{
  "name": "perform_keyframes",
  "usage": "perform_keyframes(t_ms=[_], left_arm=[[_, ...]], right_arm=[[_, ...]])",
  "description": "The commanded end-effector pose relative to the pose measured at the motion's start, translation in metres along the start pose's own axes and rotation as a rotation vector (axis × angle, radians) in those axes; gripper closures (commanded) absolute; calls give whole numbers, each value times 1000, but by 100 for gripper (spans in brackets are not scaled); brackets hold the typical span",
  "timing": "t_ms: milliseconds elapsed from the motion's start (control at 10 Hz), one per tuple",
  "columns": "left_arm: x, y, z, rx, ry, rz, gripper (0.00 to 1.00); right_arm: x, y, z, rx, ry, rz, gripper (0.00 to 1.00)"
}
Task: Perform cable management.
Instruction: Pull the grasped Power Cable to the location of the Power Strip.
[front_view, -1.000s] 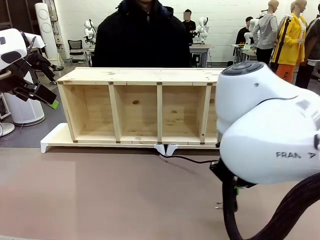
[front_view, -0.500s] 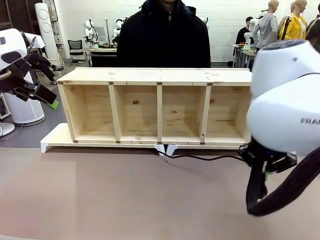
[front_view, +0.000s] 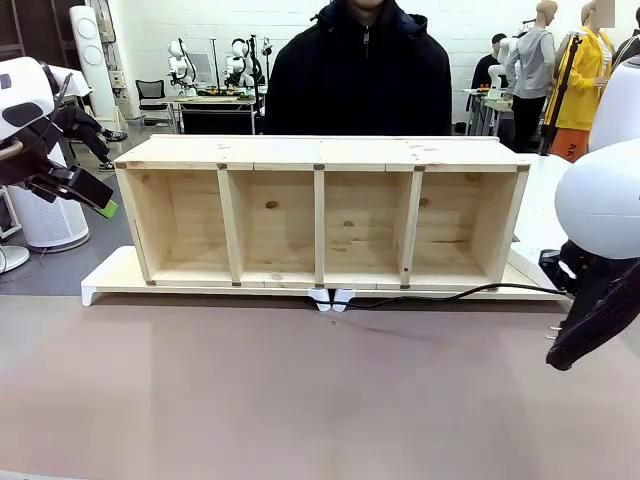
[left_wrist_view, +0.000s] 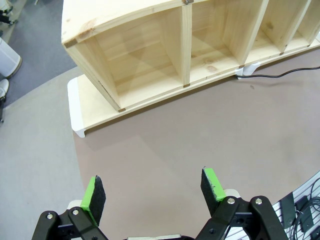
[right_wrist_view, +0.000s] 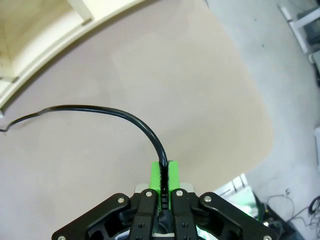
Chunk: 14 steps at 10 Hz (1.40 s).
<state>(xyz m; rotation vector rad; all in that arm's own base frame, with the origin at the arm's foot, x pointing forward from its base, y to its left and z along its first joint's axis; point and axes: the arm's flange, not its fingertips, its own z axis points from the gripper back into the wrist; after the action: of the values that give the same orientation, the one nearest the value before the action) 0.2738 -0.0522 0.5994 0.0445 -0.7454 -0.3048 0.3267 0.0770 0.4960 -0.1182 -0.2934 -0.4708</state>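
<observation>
The cable (front_view: 450, 294) is a thin black cord lying along the front of the wooden shelf (front_view: 320, 210), from the white clips (front_view: 335, 297) at the shelf's middle to the right. My right gripper (front_view: 566, 286) hangs low at the table's right side and is shut on the cable's end. In the right wrist view the cable (right_wrist_view: 115, 112) arcs out from between the closed green pads (right_wrist_view: 172, 175) of my right gripper (right_wrist_view: 164, 176). My left gripper (front_view: 100, 203) is held up at the far left, off the table. It stands open (left_wrist_view: 152, 187) with nothing between its fingers.
The open-fronted shelf rests on a white base board (front_view: 108, 275) across the table's far half. A person in a dark jacket (front_view: 360, 80) stands behind it. Brown tabletop (front_view: 250, 390) spreads in front. The table's right edge and floor show under my right gripper (right_wrist_view: 280, 100).
My right arm has swung to the right with the cable's end, drawing the cord out along the shelf's front. The person has stepped to the right. My left arm has not moved.
</observation>
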Motion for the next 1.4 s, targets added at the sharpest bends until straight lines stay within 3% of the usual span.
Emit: perform_keyframes(t_ms=[0,600,700,800,1300], left_arm=[[0,1,0,7,-2,-3,0],[0,1,0,7,-2,-3,0],[0,1,0,7,-2,-3,0],[0,1,0,7,-2,-3,0],[0,1,0,7,-2,-3,0]], right_arm=[[-4,-26,-30,-2,-86,62,93],[61,-43,-29,-25,-200,-8,93],[66,-38,-30,-6,-219,-11,93],[58,-35,-19,-23,-157,-12,93],[59,-32,-22,-19,-160,-8,93]])
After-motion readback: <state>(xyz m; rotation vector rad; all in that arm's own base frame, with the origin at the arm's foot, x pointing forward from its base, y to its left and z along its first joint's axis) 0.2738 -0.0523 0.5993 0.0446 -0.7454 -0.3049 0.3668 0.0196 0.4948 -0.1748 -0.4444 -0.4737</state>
